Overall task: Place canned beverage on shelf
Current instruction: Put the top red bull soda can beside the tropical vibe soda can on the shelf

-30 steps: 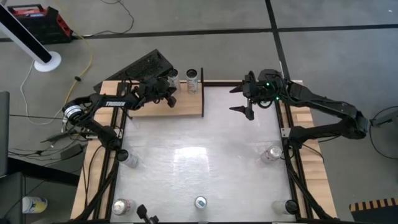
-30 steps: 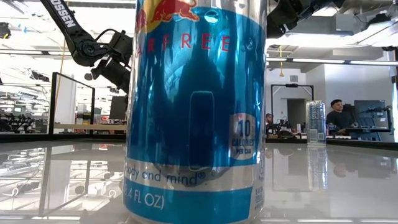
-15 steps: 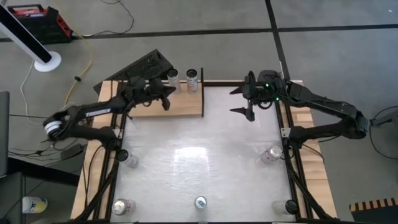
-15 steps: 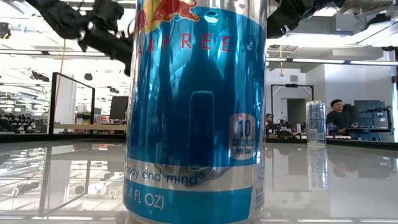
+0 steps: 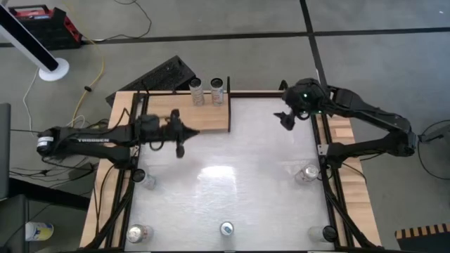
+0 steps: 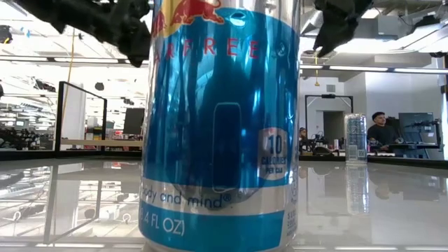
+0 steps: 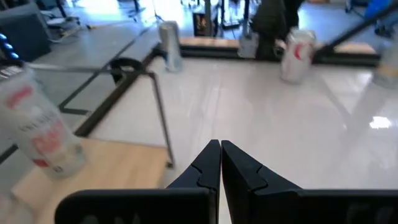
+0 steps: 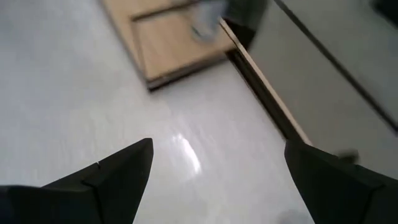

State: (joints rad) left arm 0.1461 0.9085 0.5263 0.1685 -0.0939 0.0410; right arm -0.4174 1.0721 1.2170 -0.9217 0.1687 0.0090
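High view: left end effector [image 5: 178, 138] is closed and holds nothing. Just behind it lies the shelf [image 5: 211, 118], with two cans [image 5: 218, 91] at its far edge. Right end effector [image 5: 285, 117] is wide open, empty, above the counter [image 5: 225, 190].

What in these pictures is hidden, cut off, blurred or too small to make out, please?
- Low view: the blue can fills the middle and hides the table behind it; its top is cut off by the edge.
- High view: the labels of the two cans on the shelf are too small to read.
- Right wrist view: the thing on the shelf is blurred.
- Left wrist view: the near can is blurred and its label is unreadable.
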